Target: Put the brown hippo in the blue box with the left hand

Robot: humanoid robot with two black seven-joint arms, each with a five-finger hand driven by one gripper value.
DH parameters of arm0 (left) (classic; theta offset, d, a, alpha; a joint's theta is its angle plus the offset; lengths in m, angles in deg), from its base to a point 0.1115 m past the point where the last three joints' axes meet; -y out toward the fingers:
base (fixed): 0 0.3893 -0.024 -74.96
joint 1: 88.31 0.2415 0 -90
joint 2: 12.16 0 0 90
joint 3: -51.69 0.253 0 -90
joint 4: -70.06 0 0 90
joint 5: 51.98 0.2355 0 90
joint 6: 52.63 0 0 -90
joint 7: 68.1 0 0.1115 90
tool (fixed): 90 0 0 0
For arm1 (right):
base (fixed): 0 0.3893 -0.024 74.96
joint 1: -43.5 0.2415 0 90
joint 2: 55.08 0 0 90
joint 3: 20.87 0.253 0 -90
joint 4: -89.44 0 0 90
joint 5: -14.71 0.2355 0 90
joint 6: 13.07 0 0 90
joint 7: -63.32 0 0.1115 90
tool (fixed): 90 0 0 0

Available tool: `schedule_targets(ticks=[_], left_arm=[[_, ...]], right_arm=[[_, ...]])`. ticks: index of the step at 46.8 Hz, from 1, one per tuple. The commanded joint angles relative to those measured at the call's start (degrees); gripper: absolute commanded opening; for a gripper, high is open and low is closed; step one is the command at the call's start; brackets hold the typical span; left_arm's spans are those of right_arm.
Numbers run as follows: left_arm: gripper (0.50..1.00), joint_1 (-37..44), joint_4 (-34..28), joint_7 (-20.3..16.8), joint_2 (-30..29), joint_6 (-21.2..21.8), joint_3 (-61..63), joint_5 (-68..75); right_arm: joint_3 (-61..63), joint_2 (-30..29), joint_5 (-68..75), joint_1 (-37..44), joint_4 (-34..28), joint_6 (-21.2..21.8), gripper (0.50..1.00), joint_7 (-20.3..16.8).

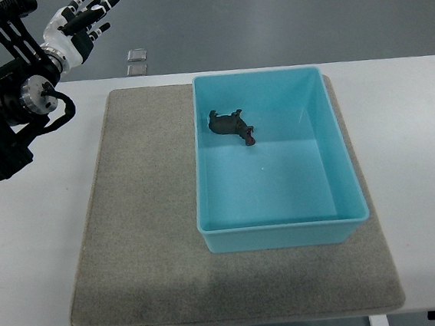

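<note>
A small brown hippo [230,125] lies on the floor of the blue box [338,147], in its far left part. The box stands on a grey mat [144,201] on the white table. My left hand [86,20] is raised at the top left, well away from the box, past the table's far edge. Its fingers are spread and hold nothing. The right arm does not show.
The white table [407,129] runs beyond the mat on both sides. The left arm's black forearm [8,114] hangs over the table's far left corner. Two small pale squares [137,61] lie on the floor behind the table.
</note>
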Motion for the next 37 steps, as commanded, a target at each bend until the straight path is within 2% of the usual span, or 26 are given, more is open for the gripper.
schedule_targets(ticks=[1, 5, 13, 22, 27, 37], left_arm=[[0.958, 0.20, 0.02, 0.00, 0.66, -0.69, -0.06, -2.37], [0.962, 0.99, -0.07, 0.00, 0.84, -2.26, -1.81, -5.36], [0.966, 3.45, -2.00, -0.18, 2.42, -9.82, -7.08, -7.74], [0.966, 5.47, -4.72, -3.60, 4.09, -17.03, -9.72, -7.47], [0.966, 6.35, -6.74, -6.06, 4.79, -17.39, -11.91, -7.56], [0.992, 7.23, -7.45, -6.15, 6.02, -16.68, -15.44, -7.21]], right_arm=[[0.00, 0.00, 0.00, 0.07, 0.00, 0.00, 0.936, 0.01], [0.00, 0.00, 0.00, -0.01, 0.00, 0.00, 0.936, 0.01], [0.00, 0.00, 0.00, 0.07, 0.00, 0.00, 0.936, 0.01], [0.00, 0.00, 0.00, -0.01, 0.00, 0.00, 0.936, -0.08], [0.00, 0.00, 0.00, -0.01, 0.00, 0.00, 0.936, 0.01], [0.00, 0.00, 0.00, -0.01, 0.00, 0.00, 0.936, 0.01]])
